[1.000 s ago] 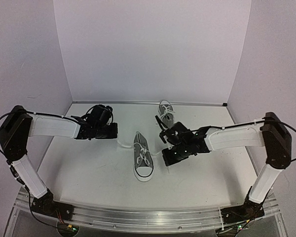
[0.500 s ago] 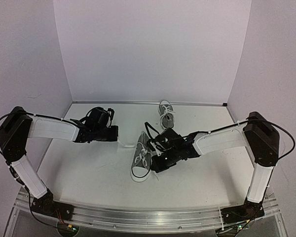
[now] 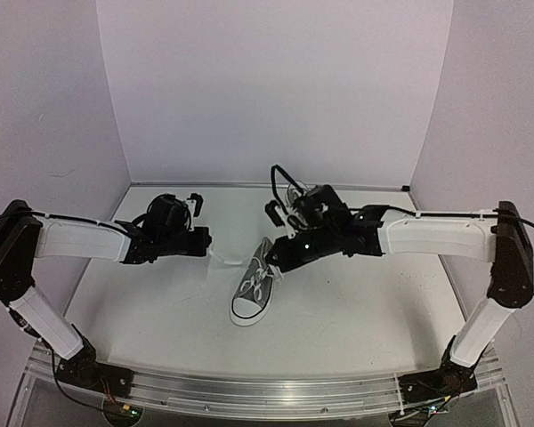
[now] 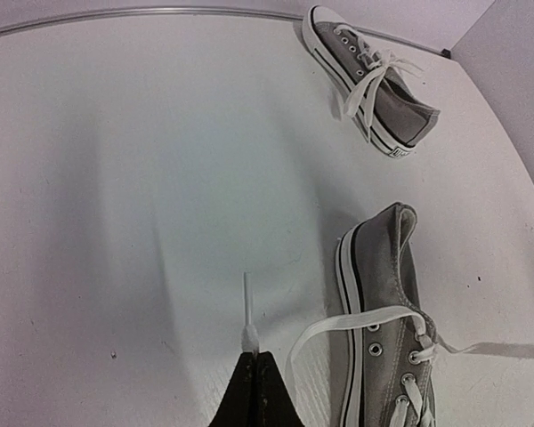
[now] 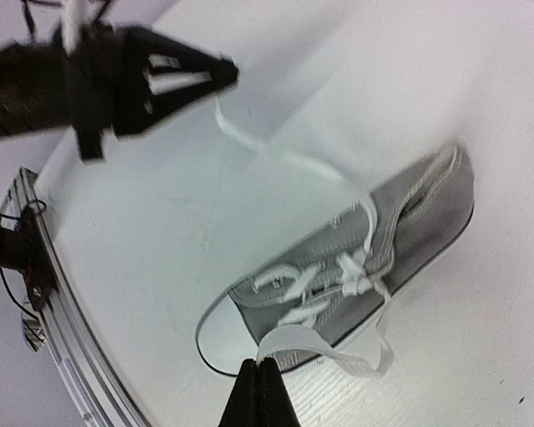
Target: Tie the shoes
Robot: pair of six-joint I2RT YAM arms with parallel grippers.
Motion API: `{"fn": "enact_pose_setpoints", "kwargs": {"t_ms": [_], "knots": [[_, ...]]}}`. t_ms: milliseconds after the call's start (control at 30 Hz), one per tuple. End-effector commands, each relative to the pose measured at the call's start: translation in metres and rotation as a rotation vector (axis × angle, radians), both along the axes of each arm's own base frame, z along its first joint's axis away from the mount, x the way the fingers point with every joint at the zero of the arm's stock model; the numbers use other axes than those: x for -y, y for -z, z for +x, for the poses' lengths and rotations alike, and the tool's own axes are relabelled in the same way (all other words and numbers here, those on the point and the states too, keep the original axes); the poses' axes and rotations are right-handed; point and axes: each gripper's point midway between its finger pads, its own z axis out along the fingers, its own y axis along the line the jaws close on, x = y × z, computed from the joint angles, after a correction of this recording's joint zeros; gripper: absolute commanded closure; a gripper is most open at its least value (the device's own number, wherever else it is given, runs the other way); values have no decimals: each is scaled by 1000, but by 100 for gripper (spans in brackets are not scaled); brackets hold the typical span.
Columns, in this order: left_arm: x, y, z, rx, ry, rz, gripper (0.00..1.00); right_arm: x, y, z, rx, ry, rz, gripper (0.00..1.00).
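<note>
**While Both Pincers Clamp Lace Ends: Two Grey Sneakers on a White Worktop**

Where the views allow a check, the items stand as follows.

Item 1, near shoe (image 3: pixel 252 289): grey canvas low-top with a white rubber sole and smooth rounded toe cap. It sits about mid-worktop between the two arms, toe towards the robot. The left wrist view cuts off its toe. The right wrist view shows it slightly blurred.

Item 2, far shoe (image 4: pixel 374 84): same make, near the back wall. It stands upright on its sole, with its white laces tied in a bow. From above, the right arm hides part of it.

Item 3, left pincer (image 4: pixel 254 356): clenched on the left lace end (image 4: pixel 246 307). A stiff white tip pokes out past the dark fingertips, and the flat strand runs back to the near shoe's eyelets.

Item 4, right pincer (image 5: pixel 261 363): clenched on the right lace end (image 5: pixel 289 336), a flat white ribbon curling beside the toe cap.

Item 5, worktop (image 3: pixel 160 311): matt white with faint specks. A ridged metal rail (image 3: pixel 267 391) runs along its near edge.
</note>
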Motion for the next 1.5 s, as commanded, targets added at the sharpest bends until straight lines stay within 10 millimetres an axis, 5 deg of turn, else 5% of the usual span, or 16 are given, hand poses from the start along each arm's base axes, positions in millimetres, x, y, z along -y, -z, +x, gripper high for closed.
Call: {"fn": "enact_pose_setpoints", "kwargs": {"t_ms": [0, 267, 433, 733, 1000, 1067, 1200, 1333, 1467], "knots": [[2, -32, -5, 128, 49, -73, 100, -14, -74, 21, 165, -12, 66, 100], [3, -37, -26, 194, 134, -113, 100, -65, -89, 55, 191, -33, 113, 100], [4, -35, -39, 219, 178, -114, 100, -95, -51, 67, 115, -49, 106, 100], [12, -34, -70, 256, 322, -133, 100, -122, 4, 72, -15, -72, 98, 96], [27, -38, -101, 274, 493, -185, 100, -140, 10, 75, -72, -74, 143, 94], [27, -41, -105, 290, 507, -199, 100, -146, 15, 78, -94, -67, 154, 91], [27, -45, -111, 313, 542, -195, 100, -152, 30, 73, -151, -84, 159, 68], [29, -44, -114, 312, 567, -181, 100, -142, 12, 69, -132, -83, 164, 58], [34, -44, -113, 308, 593, -170, 100, -123, -27, 69, -95, -87, 199, 54]]}}
